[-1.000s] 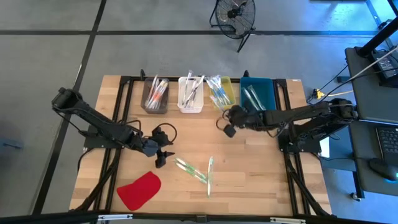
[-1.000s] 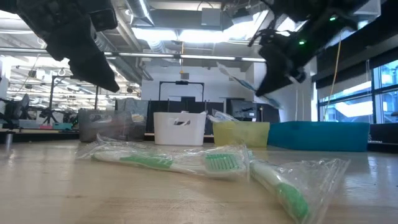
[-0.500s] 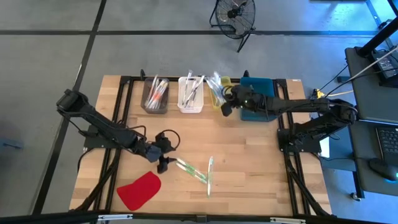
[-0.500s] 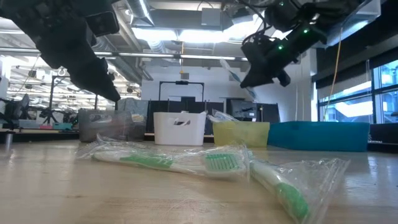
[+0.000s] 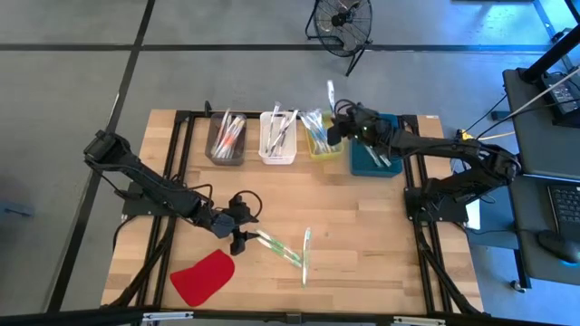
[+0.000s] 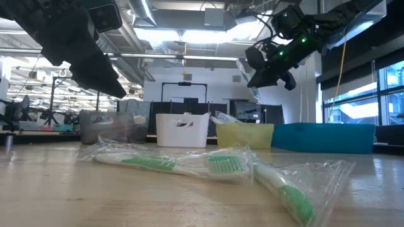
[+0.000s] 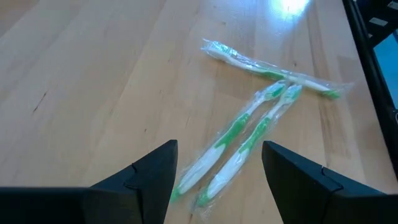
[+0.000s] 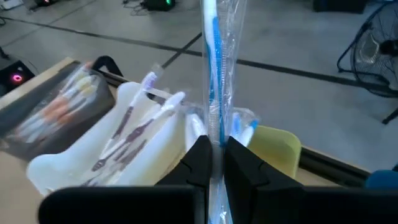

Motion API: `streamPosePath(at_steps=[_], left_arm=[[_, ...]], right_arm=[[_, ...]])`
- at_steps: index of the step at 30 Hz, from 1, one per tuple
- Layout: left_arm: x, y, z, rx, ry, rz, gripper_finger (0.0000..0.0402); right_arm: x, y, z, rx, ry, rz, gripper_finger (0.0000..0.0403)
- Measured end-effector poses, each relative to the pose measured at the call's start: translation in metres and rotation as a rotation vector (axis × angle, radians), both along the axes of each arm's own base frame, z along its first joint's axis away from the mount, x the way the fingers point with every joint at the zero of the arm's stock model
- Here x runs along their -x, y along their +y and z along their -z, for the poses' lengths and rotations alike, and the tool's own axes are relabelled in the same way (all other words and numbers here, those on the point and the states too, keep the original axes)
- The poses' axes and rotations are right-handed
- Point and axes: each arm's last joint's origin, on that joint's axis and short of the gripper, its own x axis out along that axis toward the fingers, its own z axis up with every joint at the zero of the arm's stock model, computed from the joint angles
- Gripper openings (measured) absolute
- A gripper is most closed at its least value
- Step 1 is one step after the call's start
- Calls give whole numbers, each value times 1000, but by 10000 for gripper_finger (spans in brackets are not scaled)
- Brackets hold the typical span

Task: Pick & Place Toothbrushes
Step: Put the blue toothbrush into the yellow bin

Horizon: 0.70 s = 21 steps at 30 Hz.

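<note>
The right gripper [image 8: 214,158] is up in the air over the bins at the far edge of the table [image 5: 381,244]. Its fingers are pinching a blue toothbrush [image 8: 214,68] in a clear bag, and the brush sticks straight up. It hangs above the yellow bin [image 5: 324,143], next to the white bin [image 5: 277,149], the grey bin [image 5: 226,149] and the blue bin [image 5: 373,156]. Those bins hold more toothbrushes.

The left gripper [image 5: 243,237] is low near the middle of the table, fingers about half open with nothing in them. Just past it lie three green toothbrushes [image 7: 239,134] in bags, maybe touching each other. A red cloth [image 5: 203,276] sits by the near left corner.
</note>
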Motion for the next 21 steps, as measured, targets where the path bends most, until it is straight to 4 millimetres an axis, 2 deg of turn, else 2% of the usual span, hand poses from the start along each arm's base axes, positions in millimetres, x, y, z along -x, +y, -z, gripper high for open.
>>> streamPosePath(at_steps=[6,12,21], left_arm=[[0,0,0,0,0,0,230],[0,0,0,2,1,2,230],[0,0,0,7,2,2,230]], right_arm=[[-6,-12,9,-55,24,-27,27],[-20,-23,16,-115,130,-19,27],[-32,-31,38,-167,230,-19,27]])
